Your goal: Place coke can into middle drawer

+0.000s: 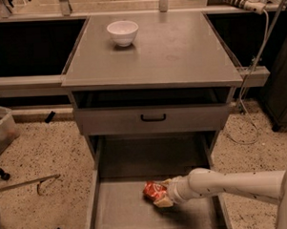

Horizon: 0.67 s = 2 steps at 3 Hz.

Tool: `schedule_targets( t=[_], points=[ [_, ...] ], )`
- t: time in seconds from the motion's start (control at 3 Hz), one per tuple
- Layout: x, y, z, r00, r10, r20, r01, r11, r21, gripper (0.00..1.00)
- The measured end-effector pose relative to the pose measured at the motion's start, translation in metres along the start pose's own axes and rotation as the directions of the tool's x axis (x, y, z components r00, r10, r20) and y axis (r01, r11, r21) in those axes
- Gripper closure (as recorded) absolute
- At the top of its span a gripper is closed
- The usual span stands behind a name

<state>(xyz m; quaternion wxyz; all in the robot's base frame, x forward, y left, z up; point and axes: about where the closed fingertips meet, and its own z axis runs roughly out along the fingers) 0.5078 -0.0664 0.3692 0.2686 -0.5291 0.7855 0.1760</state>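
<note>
The coke can is a dented red-orange can lying low in the pulled-out middle drawer, near the middle of its grey floor. My gripper reaches in from the right on a white arm and is at the can's right side, touching it. Whether the can rests on the floor or is held just above it cannot be told.
A white bowl stands on the grey cabinet top at the back left. A closed drawer front with a black handle is above the open drawer. A cable hangs at the right. A plastic bin sits on the floor at left.
</note>
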Motion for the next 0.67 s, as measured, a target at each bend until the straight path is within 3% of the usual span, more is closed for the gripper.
schedule_targets(
  t=[0.33,0.67],
  points=[
    [0.0,0.0,0.0,1.0,0.0,0.0,0.0,1.0,0.0,0.0],
    [0.0,0.0,0.0,1.0,0.0,0.0,0.0,1.0,0.0,0.0]
  ],
)
